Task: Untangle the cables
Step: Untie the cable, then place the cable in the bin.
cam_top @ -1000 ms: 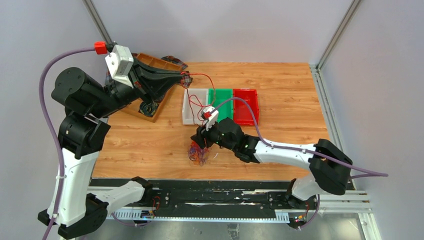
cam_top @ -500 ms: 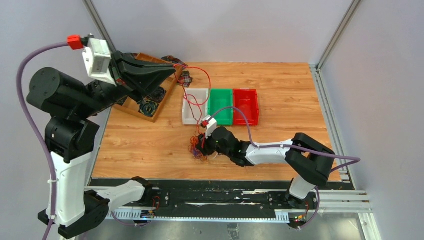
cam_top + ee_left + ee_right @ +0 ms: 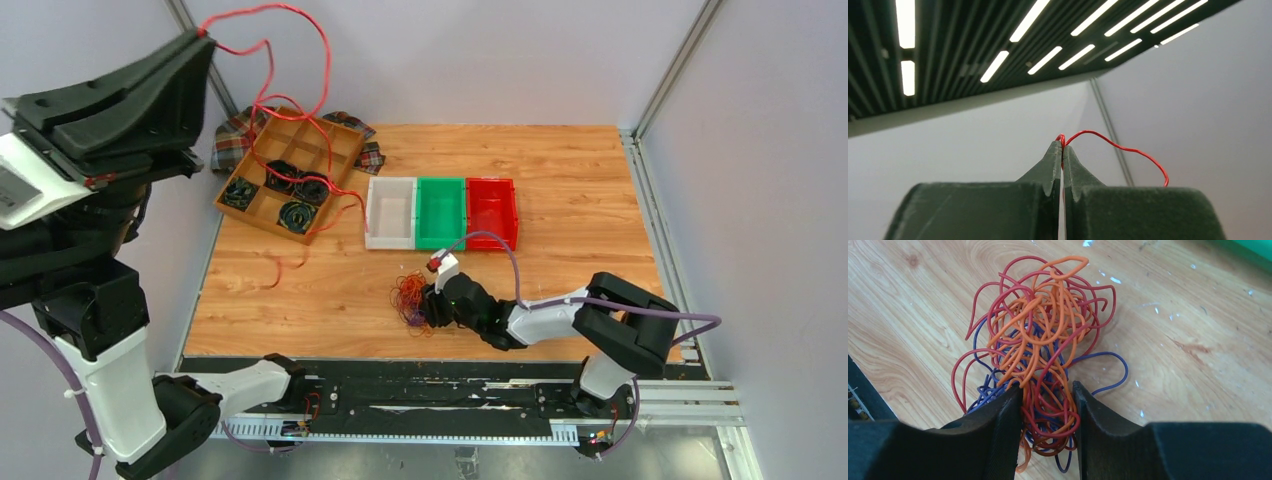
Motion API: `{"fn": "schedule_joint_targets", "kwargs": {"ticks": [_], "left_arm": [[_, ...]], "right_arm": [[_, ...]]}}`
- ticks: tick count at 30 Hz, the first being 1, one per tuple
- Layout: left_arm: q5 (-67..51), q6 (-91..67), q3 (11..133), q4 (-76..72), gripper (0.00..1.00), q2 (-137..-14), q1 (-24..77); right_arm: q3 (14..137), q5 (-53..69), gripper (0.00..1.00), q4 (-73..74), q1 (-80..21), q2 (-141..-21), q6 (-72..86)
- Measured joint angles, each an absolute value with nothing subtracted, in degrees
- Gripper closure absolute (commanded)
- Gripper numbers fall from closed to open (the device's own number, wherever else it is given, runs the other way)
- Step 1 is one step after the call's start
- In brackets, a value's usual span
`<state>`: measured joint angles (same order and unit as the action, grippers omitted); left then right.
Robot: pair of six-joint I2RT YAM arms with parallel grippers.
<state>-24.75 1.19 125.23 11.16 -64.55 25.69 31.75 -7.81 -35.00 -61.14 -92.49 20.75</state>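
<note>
Two grippers have hold of wire as you look now. Your left gripper hangs high above the far left corner of the table, jaws pressed tight together on a single red wire. That wire loops down across the wooden tray and onto the tabletop near the white bin. Your right gripper sits low by the near edge, jaws about half closed, pressing both sides of the tangle of red, orange and purple wires lying on the wood.
</note>
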Motion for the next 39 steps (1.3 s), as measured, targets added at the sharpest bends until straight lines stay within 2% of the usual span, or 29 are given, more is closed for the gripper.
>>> {"fn": "schedule_joint_targets", "kwargs": {"ticks": [5,8,14,18,24,39], "left_arm": [[-20.29,5.89,125.29,5.04,1.0,-64.66,25.69],[-20.27,7.4,122.61,4.47,1.0,-63.94,25.69],[-20.51,10.41,105.12,5.69,1.0,-58.17,25.69],[-20.38,12.03,95.29,7.86,1.0,-56.64,25.69],[-20.12,13.61,86.85,10.81,1.0,-57.58,25.69],[-17.72,16.14,84.14,10.81,1.0,-64.18,25.69]], "right_arm": [[28.62,-8.93,0.58,-35.97,-61.14,-89.97,21.96],[27.68,-9.21,0.54,-34.52,-61.14,-87.42,22.28],[27.11,-9.41,0.38,-28.42,-61.14,-74.83,22.24],[27.55,-10.15,0.34,-24.77,-61.14,-66.85,21.43],[29.71,-12.93,0.33,-19.31,-61.06,-60.9,19.66],[32.01,-17.72,0.35,-14.22,-58.41,-58.3,17.85]]}}
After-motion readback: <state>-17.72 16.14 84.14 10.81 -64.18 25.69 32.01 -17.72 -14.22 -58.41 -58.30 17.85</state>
